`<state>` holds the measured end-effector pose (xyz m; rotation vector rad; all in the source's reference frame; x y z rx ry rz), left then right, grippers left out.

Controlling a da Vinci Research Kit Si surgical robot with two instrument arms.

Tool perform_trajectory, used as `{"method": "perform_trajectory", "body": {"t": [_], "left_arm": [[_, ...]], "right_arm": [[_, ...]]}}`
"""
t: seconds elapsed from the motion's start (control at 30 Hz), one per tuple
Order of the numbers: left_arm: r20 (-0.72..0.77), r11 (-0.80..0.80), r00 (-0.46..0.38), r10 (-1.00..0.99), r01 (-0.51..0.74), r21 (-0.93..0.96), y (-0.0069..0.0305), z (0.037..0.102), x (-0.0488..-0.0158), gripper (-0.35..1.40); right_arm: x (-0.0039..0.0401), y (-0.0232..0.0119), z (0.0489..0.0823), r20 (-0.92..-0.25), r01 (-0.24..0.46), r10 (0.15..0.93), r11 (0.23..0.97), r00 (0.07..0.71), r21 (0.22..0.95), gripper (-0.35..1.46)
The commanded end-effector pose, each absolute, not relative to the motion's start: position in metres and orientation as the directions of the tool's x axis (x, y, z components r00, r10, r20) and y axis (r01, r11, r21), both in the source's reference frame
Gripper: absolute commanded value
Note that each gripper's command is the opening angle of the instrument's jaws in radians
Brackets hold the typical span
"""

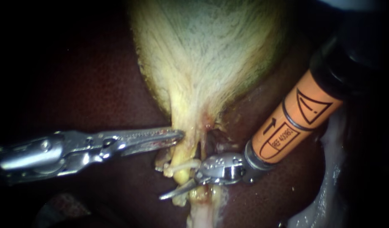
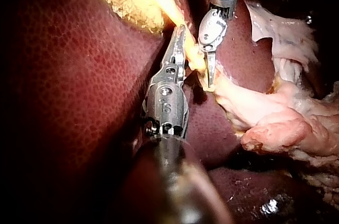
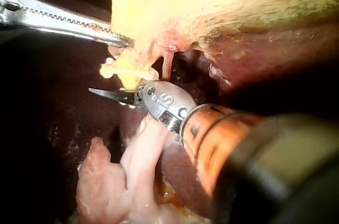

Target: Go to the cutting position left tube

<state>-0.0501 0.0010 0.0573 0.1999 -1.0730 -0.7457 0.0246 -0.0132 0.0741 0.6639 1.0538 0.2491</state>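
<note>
Below the gallbladder's (image 1: 203, 55) neck hangs the left tube (image 1: 182, 154), likely soft and slippery (a clip (image 1: 182, 165) crosses it). Your left instrument (image 1: 177, 135) clamps that neck; your right instrument (image 1: 171, 193), blades together, lies across the tube: straddle it by the clip.

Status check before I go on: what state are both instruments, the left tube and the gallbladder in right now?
gallbladder: attached to the liver, tapering to a narrow neck.
left tube: whole, no cut showing.
left instrument: tip against the gallbladder's neck; whether it holds tissue cannot be told.
right instrument: tip at the left tube's lower part.
</note>
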Motion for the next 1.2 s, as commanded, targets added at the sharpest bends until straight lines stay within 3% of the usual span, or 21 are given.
{"method": "perform_trajectory", "body": {"t": [0.03, 0.7, 1.2], "left_arm": [[0.722, 0.743, 0.264, -0.639, 0.454, 0.492, 0.0010, 0.0573, -0.0501, -0.06], [0.720, 0.739, 0.263, -0.643, 0.459, 0.493, 0.0033, 0.0595, -0.0482, -0.06], [0.721, 0.739, 0.263, -0.641, 0.465, 0.487, 0.0020, 0.0586, -0.0495, -0.06]], "right_arm": [[0.0245, -0.0132, 0.0740, -0.720, 0.118, 0.493, 0.780, 0.488, 0.614, 1.31], [0.0220, -0.0134, 0.0728, -0.699, 0.126, 0.519, 0.752, 0.492, 0.647, 1.30], [0.0246, -0.0132, 0.0730, -0.707, 0.139, 0.528, 0.747, 0.471, 0.651, 1.31]]}}
